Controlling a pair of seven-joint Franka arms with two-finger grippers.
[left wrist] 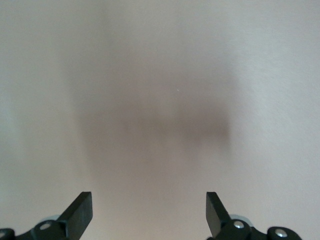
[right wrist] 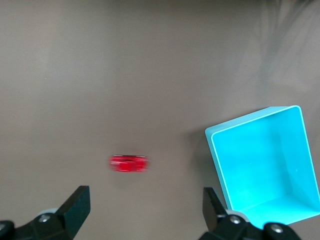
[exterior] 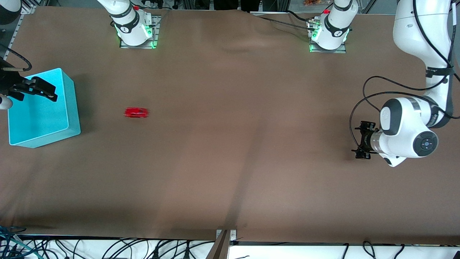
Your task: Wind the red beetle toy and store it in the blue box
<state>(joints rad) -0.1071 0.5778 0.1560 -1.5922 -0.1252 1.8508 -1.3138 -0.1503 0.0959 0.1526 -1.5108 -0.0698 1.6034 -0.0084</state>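
The tiny glossy red beetle toy (exterior: 136, 112) (right wrist: 129, 163), a rounded little car, sits on the bare brown table (exterior: 230, 151) toward the right arm's end, about midway between the edge along the robots' bases and the edge nearest the front camera. It looks smeared in both views that show it. Near it, closer still to the right arm's end of the table, stands the light cyan-blue rectangular plastic box (exterior: 70, 108) (right wrist: 222, 165), open at the top with nothing visible inside; toy and box are apart, with a strip of bare table between them.

The right gripper (exterior: 34, 90) (right wrist: 145, 207) hangs over the box's open top, its two dark fingers spread wide and holding nothing. In its wrist view, both toy and box lie below it.

The left gripper (exterior: 362, 140) (left wrist: 149, 212) hovers over bare table at the left arm's end, well apart from the toy, fingers likewise spread wide and empty. That arm is moving.
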